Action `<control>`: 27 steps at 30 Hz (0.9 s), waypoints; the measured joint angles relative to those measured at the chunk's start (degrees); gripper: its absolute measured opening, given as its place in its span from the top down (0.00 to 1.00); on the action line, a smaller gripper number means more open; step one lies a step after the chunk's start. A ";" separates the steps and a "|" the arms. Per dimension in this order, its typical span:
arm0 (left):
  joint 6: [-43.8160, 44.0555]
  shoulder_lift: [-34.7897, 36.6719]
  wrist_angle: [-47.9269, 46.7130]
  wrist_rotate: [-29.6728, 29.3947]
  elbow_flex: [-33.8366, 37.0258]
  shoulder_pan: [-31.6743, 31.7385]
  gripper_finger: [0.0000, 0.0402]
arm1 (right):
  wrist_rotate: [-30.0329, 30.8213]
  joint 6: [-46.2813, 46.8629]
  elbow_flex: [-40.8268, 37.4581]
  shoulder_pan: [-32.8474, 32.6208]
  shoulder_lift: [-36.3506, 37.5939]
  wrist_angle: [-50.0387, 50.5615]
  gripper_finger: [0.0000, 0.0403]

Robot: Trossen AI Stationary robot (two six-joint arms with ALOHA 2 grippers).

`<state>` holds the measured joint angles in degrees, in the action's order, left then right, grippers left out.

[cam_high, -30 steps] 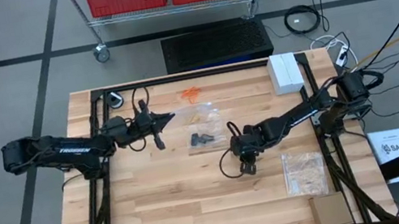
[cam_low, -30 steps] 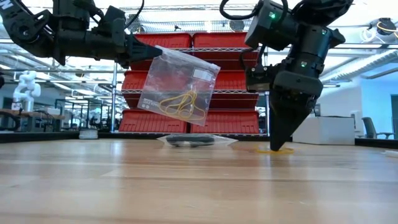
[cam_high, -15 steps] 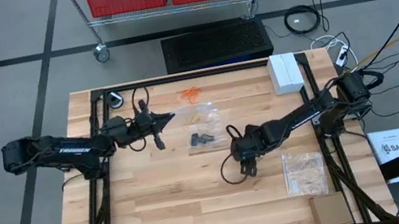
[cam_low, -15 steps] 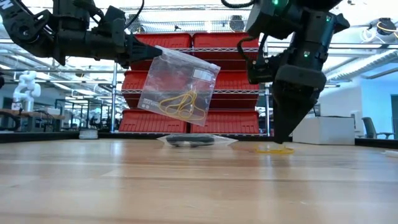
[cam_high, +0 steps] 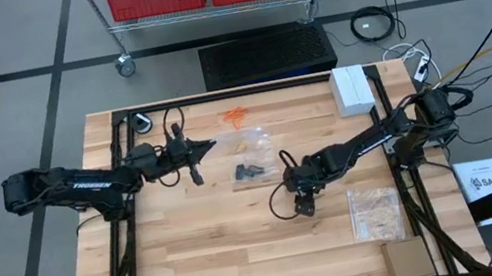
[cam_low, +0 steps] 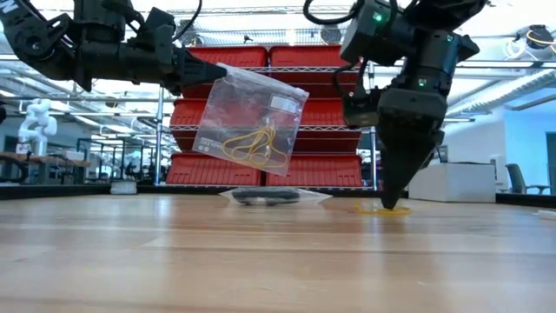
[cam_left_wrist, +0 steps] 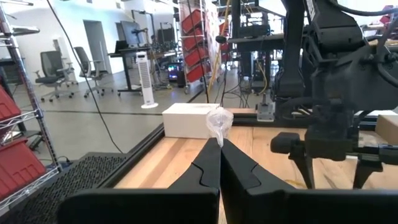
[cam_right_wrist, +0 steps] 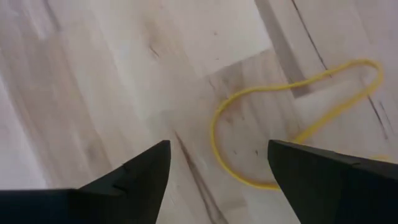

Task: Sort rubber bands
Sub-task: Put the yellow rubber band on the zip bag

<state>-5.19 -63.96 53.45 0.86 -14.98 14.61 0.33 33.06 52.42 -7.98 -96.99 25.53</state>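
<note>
Right pincer (cam_right_wrist: 214,180), spread wide, hovers over yellow rubber band (cam_right_wrist: 249,124) on table (cam_right_wrist: 93,74).

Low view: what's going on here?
Rubber band sorting. The left pincer is shut on the top corner of a clear bag, holding it up off the table with yellow bands inside. The right pincer is open, tips down at the table over a loose yellow rubber band, not gripping it. Black bands and orange bands lie farther back.
</note>
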 joint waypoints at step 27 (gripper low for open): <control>0.00 0.00 0.00 0.66 0.00 0.00 1.00 | 2.32 -1.01 -0.60 0.28 0.00 -0.03 0.35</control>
<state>-5.19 -63.96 53.45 1.52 -14.98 14.61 2.66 32.05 51.83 -7.70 -96.99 25.50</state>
